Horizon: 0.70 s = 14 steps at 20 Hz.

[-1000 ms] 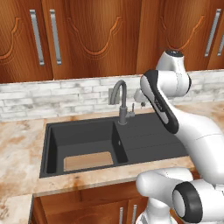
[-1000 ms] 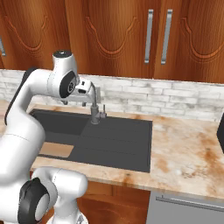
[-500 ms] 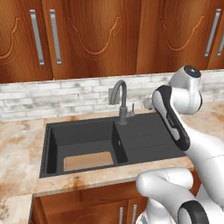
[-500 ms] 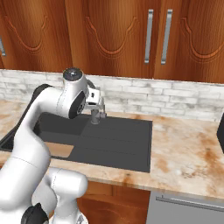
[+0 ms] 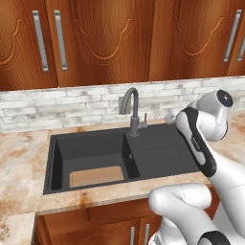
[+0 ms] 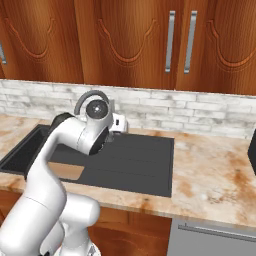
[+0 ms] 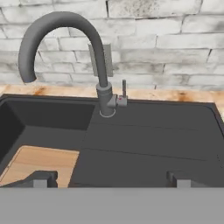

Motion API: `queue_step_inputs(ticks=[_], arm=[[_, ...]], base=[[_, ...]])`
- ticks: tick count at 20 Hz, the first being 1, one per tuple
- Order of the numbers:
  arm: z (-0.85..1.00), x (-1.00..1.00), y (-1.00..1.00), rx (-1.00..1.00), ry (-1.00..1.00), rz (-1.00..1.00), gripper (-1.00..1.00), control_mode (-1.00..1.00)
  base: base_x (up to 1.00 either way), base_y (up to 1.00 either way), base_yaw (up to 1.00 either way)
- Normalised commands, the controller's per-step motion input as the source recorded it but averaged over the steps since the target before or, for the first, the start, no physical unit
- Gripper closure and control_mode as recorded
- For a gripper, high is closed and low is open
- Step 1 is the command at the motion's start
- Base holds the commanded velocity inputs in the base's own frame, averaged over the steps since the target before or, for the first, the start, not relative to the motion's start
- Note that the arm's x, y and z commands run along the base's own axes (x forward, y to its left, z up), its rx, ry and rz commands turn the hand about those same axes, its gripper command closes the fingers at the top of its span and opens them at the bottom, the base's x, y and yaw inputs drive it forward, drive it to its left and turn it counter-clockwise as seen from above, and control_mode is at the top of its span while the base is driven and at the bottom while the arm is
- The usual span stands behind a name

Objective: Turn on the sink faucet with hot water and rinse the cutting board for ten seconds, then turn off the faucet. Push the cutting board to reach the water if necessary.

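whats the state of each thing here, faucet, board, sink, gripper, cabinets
sink faucet: off, no stream, side lever upright
cutting board: lying flat in the basin, near the front wall, dry
sink: drainboard bare, basin holds the board
gripper: open, holding nothing, pointed at the faucet
cabinet doors: shut

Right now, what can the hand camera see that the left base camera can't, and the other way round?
The hand view alone shows the hand's two dark finger tips, set wide apart, and the little lever close up, standing upright beside the sink faucet. The left base view alone shows the wooden cupboards and the robot's white arm. Both show the faucet, the black sink, the brick wall and the cutting board lying flat in the basin. No water is running in either.
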Motion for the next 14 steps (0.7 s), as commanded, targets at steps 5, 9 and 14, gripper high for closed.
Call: queue_step_inputs(ticks=[5,9,14], arm=[[-0.17,0.24,-0.17,0.04,-0.13,0.00,-1.00,-1.00],[-0.18,0.42,-0.01,0.00,-0.08,0.00,-1.00,-1.00],[-0.19,0.34,0.00,0.00,-0.06,0.00,-1.00,-1.00]], base=[[0.00,0.00,0.00],[0.00,0.00,0.00],[0.00,0.00,0.00]])
